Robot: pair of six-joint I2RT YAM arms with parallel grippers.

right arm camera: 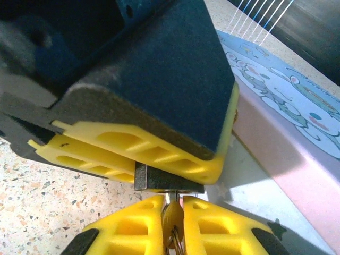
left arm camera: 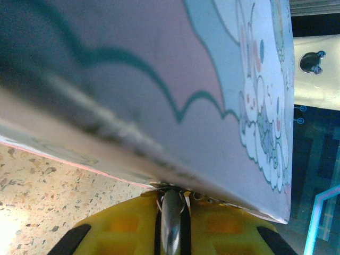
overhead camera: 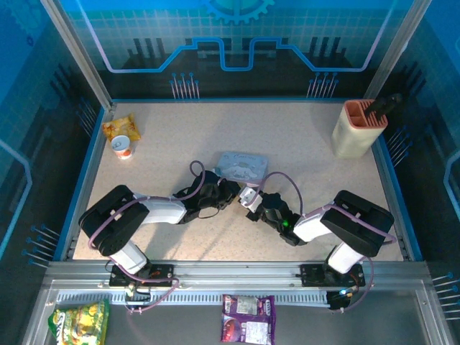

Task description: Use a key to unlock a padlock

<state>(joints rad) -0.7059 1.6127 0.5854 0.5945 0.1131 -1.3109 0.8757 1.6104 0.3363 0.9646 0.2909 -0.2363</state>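
**Padlock and key meet beside the tin**

The speckled table (overhead camera: 299,258) carries both arms, which reach inward from the near edge and meet at its middle. Just behind that meeting point lies the grey-blue tin (overhead camera: 241,167), flat on the table, its lid printed with pale cartoon figures.

A tan holder (overhead camera: 357,129) stands far right with a dark tool upright in it. An orange bag (overhead camera: 118,128) lies far left, with a small cup (overhead camera: 123,148) just beside it. On the front ledge, below the arm bases, rest a green-yellow bag (overhead camera: 80,322) and a purple bag (overhead camera: 246,316).

The left gripper (overhead camera: 228,192) points right, close against the tin's near side. In the right wrist view its yellow fingers (right arm camera: 133,146) are closed down on the padlock (right arm camera: 167,180), whose dark blocky body sticks out at their tips, held clear of the table. In the left wrist view the padlock's silvery top sits between those fingers, with the tin's side close in front.

The right gripper (right arm camera: 171,204) faces the left one head-on. Its fingers (right arm camera: 212,226) are pressed nearly together, pinching the key (right arm camera: 171,212), a thin sliver with a wire ring hanging at its back end. The key's tip touches the padlock's near face. How far it has gone in cannot be told, nor whether the lock is open.
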